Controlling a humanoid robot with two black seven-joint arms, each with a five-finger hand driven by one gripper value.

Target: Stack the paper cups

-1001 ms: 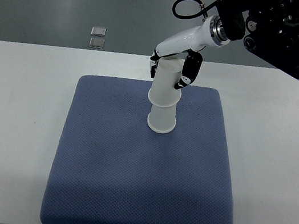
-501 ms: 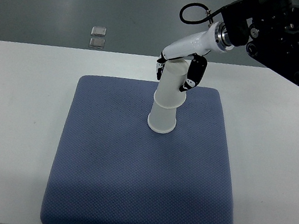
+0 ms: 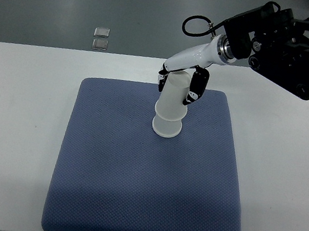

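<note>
Right hand [image 3: 179,83] clamped around upper paper cup [image 3: 172,98], fingers [image 3: 195,87] wrapping its wall. Nested most of the way over lower paper cup [image 3: 167,127], upside down near the back middle of the blue mat [image 3: 131,177] on the bench [image 3: 9,126]. Apparently not fully seated (hard to judge from this steep angle). Risks: squeezing too hard and buckling the thin wall; pressing off-axis and tipping the pair; lifting away with fingers dragging, pulling the stack over on the soft mat.

two paper cups [image 3: 171,106] seen, nested, one blue mat [image 3: 142,185], one white table [image 3: 9,126], one right hand [image 3: 179,84], two small square objects [image 3: 101,38] on the floor
</note>
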